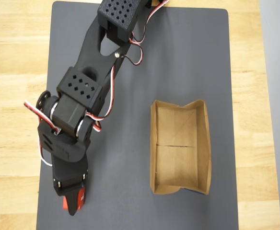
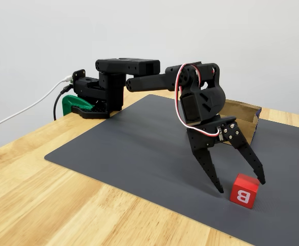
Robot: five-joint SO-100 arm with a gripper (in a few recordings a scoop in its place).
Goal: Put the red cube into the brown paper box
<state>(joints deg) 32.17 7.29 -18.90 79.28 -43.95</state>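
Wooden table (image 2: 47, 205), light grain, carries a dark grey mat (image 2: 139, 143). Black arm (image 2: 190, 92) reaches out from its base at the mat's far edge, wrist bent downward. Brown paper box (image 1: 180, 153) sits open-topped on the mat, well apart from the gripper; in the fixed view it lies behind the arm. Gripper (image 2: 241, 185) points down, fingers spread wide, tips at or just above the mat. Red cube (image 2: 244, 190) rests on the mat between the two fingertips, white letter B on its near face; contact with either finger cannot be told. Overhead view: cube (image 1: 73, 200) mostly hidden beneath the gripper.
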